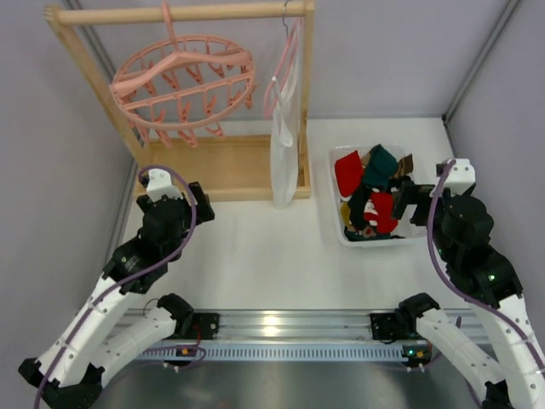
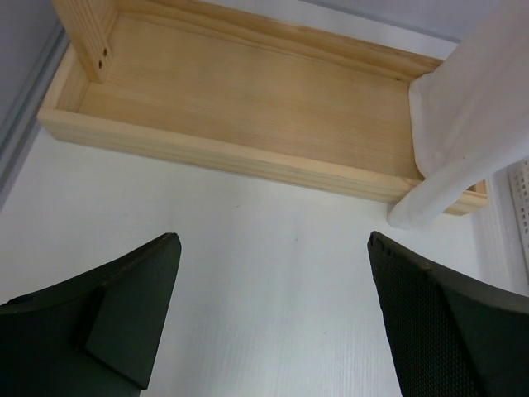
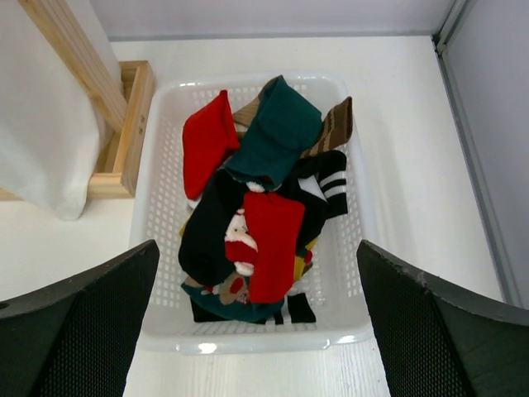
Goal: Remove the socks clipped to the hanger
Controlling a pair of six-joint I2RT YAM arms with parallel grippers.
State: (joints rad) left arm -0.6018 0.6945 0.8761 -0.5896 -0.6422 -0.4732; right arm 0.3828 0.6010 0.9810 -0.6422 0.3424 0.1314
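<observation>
The round salmon-pink hanger [image 1: 183,89] hangs from the wooden rail at the back left, its clip pegs bare. Several socks [image 1: 370,192], red, black, teal and brown, lie piled in a white basket [image 1: 337,228] at the right; they also show in the right wrist view [image 3: 264,219]. My left gripper [image 2: 273,310] is open and empty above the white table, near the wooden frame base [image 2: 240,99]. My right gripper [image 3: 256,331] is open and empty, just at the near side of the basket [image 3: 347,289].
A slim pink hanger with long white cloth [image 1: 283,136] hangs at the rail's right end; the cloth [image 2: 471,116] drapes over the frame base's right corner. The wooden rail frame [image 1: 183,13] stands at the back left. Grey walls bound both sides.
</observation>
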